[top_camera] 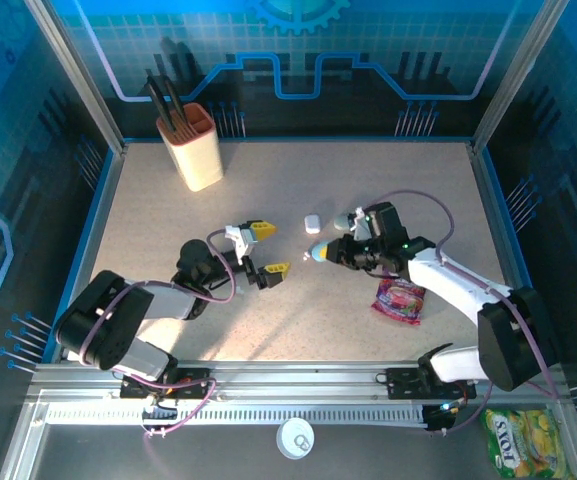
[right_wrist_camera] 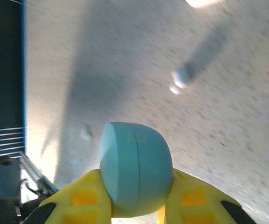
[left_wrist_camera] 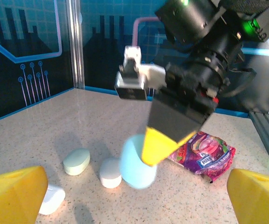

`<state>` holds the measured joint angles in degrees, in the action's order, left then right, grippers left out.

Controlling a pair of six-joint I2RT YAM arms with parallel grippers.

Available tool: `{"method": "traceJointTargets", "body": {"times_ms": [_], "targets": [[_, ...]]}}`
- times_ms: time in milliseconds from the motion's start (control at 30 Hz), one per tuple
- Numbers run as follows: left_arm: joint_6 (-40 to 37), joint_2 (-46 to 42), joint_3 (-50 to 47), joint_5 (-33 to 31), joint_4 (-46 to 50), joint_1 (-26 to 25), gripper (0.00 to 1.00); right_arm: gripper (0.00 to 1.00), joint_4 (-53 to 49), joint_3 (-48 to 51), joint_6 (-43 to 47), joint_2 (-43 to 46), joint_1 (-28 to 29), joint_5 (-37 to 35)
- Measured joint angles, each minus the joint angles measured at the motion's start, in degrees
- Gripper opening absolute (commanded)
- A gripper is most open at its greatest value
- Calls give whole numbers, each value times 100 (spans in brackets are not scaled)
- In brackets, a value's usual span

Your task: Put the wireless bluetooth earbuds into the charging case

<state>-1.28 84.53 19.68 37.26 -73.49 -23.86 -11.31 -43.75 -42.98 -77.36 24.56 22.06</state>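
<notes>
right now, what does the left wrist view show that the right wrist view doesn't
Left wrist view: a pale green case, a white case, another white piece and a snack packet, all on the table. Right wrist view: a small pale object lying on the table, too blurred to name. Both: the blue case clamped in the right gripper.
</notes>
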Motion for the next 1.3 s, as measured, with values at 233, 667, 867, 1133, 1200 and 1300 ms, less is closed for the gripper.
{"method": "traceJointTargets", "body": {"times_ms": [233, 667, 867, 1133, 1200, 1300], "targets": [[-396, -179, 120, -26, 892, 0, 99, 13, -184, 815, 79, -46, -4, -369], [-1235, -153, 1622, -470, 3711, -463, 99, 60, -549, 1003, 299, 356, -70, -1327], [-1788, 468, 3008, -973, 5362, -918, 99, 71, -1145, 988, 568, 1585, -280, -2033], [-2201, 1880, 4750, -1735, 7108, -1443, 99, 73, -1812, 855, 925, 2951, -872, -2490], [-2291, 2253, 5143, -1878, 7466, -1510, 99, 73, -1919, 855, 992, 3198, -973, -2507], [-2339, 2771, 5727, -2059, 7956, -1569, 98, 73, -1996, 870, 1051, 3467, -1099, -2474]]}}
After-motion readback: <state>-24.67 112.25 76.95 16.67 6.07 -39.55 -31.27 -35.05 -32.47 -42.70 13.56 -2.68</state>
